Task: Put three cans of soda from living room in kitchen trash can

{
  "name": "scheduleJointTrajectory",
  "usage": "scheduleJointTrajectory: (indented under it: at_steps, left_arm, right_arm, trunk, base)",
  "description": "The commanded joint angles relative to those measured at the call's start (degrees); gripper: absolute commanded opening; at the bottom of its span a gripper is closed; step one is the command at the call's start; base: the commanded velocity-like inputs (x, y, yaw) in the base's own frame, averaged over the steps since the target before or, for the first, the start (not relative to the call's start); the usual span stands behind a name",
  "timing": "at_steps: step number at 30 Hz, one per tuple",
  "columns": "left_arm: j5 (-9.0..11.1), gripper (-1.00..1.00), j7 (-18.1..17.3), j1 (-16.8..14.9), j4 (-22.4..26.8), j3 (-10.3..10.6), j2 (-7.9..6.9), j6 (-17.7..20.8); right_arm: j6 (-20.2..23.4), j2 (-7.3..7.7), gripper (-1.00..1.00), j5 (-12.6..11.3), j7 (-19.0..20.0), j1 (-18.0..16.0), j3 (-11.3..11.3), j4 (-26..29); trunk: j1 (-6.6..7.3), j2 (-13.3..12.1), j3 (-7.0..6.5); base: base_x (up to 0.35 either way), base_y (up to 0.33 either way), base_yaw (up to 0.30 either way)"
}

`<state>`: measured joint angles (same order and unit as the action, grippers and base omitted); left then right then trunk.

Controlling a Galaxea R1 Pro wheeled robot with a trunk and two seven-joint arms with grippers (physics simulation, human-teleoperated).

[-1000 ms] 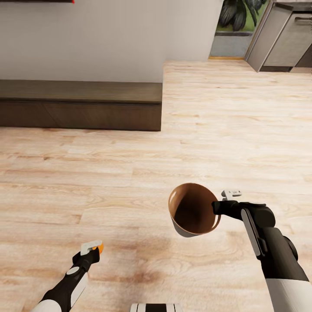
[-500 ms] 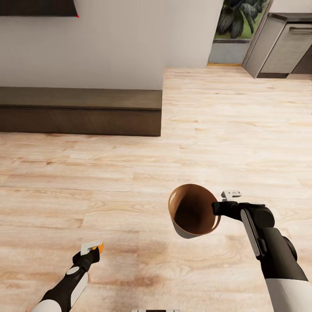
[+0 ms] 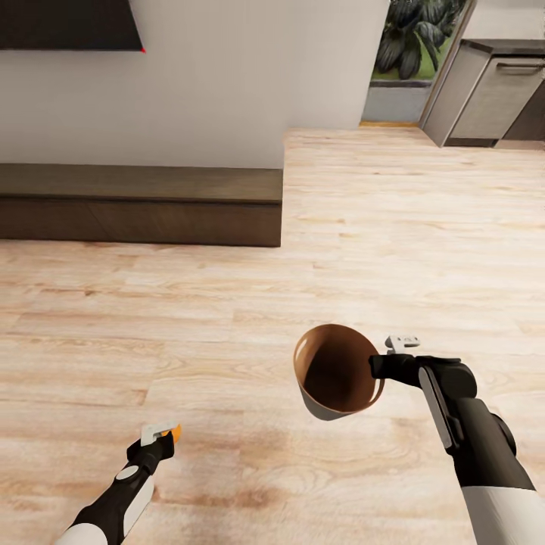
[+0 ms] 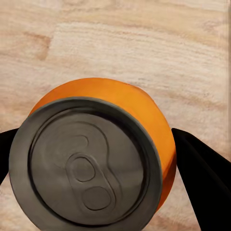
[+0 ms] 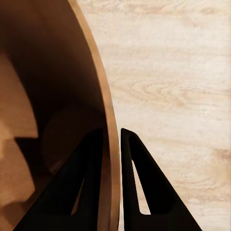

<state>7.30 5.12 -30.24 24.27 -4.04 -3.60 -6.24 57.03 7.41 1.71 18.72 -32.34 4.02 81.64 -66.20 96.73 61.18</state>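
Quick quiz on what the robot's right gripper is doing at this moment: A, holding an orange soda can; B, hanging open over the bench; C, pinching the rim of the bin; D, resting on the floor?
C: in the right wrist view the right gripper has one finger inside and one outside the wall of the trash can, clamped on its rim.

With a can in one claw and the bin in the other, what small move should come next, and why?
Probably swing the left claw across until its orange soda can hangs above the trash can. The right claw pinches the bin's rim, holding it mouth up off the wood floor, beside the left arm.
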Motion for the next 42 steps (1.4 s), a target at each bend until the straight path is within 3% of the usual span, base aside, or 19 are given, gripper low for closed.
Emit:
scheduleJointTrajectory:
  at_steps: [1,42]
  left_arm:
    - [0.0,-1.0,0.0,0.0,0.0,0.0,0.0,0.0]
    - [0.1,-1.0,-0.1,0.0,0.0,0.0,0.0,0.0]
  right_arm:
    - [0.2,0.0,-1.0,-1.3,0.4,0.0,0.0,-0.1]
    - [0.1,-0.03,-1.0,-1.3,0.2,0.0,0.0,-0.3]
  trunk:
    - [0.23,-0.4,-0.28]
    - [9.23,-16.9,-11.52]
  base:
    - [0.0,0.0,0.0]
    - [0.0,0.0,0.0]
